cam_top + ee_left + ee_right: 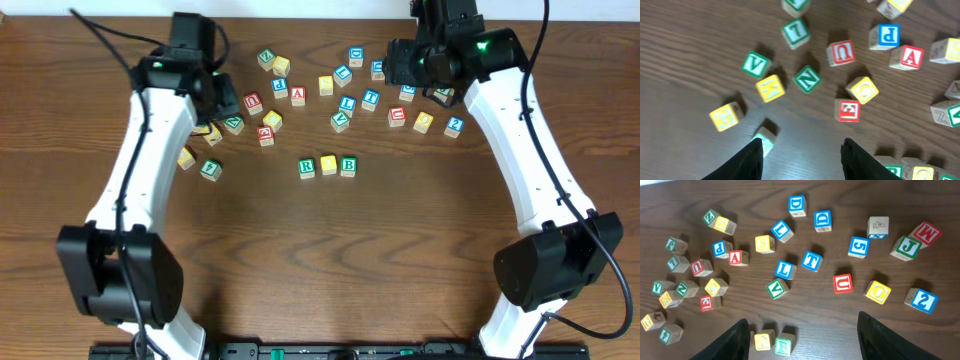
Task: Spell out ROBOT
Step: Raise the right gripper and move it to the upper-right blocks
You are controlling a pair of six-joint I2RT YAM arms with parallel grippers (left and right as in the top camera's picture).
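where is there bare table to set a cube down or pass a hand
Bare wood: right of the B cube up to the right arm, and the whole near half of the table below the R cube. Crowded: the scattered cubes behind that row.

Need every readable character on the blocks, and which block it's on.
"R": green R cube
"B": green B cube
"T": blue T cube
"O": yellow O cube
"A": red A cube
"M": red M cube
"J": green J cube
"5": blue 5 cube
"2": blue 2 cube
"K": yellow K cube
"N": green N cube
Unreadable: middle yellow cube between R and B, too small.
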